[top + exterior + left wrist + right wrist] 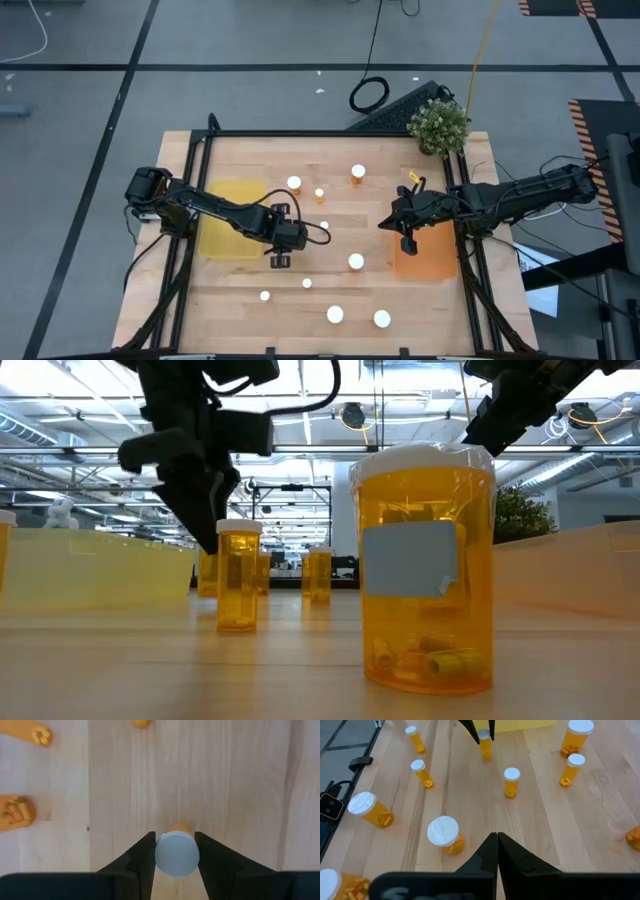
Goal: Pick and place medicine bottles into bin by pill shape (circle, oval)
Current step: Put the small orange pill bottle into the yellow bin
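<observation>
Closest in the left wrist view, left gripper (pixel 176 857) clamps a white-capped bottle (pixel 176 854); right gripper (pixel 497 840) is pinched empty.

open wood lies mid-table between upright bottles (pixel 356 261); yellow tray (pixel 234 232) and orange tray (pixel 425 255) flank it.

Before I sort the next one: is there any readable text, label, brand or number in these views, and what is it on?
No readable text in any view.
Label on the big medicine bottle nearest the low camera: a pale patch, no legible print.
Other bottles on the table, including the one between the left gripper's fingers: only white caps and amber sides show, no legible print.
Yellow bin and orange bin: no markings visible.
Right gripper: no markings visible.
</observation>
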Controlling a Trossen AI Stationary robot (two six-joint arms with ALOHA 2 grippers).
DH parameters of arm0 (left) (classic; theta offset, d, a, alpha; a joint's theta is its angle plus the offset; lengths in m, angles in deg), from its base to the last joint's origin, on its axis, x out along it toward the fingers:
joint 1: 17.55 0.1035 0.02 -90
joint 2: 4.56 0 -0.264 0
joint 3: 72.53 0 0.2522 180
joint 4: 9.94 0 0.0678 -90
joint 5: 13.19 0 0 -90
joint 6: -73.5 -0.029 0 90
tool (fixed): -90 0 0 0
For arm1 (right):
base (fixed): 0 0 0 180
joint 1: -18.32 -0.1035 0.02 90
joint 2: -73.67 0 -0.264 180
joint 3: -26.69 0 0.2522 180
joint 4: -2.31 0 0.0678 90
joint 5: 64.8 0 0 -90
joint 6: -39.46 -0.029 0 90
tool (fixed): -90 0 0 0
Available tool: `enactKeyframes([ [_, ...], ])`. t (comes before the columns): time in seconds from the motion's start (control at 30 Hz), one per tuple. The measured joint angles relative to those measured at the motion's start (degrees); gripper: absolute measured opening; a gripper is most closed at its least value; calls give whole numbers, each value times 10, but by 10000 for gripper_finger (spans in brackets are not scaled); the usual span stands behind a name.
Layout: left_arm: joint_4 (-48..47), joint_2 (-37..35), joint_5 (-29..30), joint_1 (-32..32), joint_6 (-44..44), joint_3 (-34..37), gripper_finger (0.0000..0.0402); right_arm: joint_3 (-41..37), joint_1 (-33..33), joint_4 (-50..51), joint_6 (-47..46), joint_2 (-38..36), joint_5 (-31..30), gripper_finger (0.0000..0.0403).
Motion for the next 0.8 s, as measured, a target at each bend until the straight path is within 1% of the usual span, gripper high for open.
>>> enactKeyframes([
  [0.2,-64,0,1,0,-12,-49,135,0,0,0,0,0,0,0],
  [0.53,-220,0,41,9,-19,-156,136,0,0,0,0,0,0,0],
  [0.67,-285,0,60,18,-14,-181,136,0,0,0,0,0,0,0],
  [0.8,-317,-15,62,29,-3,-188,136,0,0,0,0,0,0,0],
])
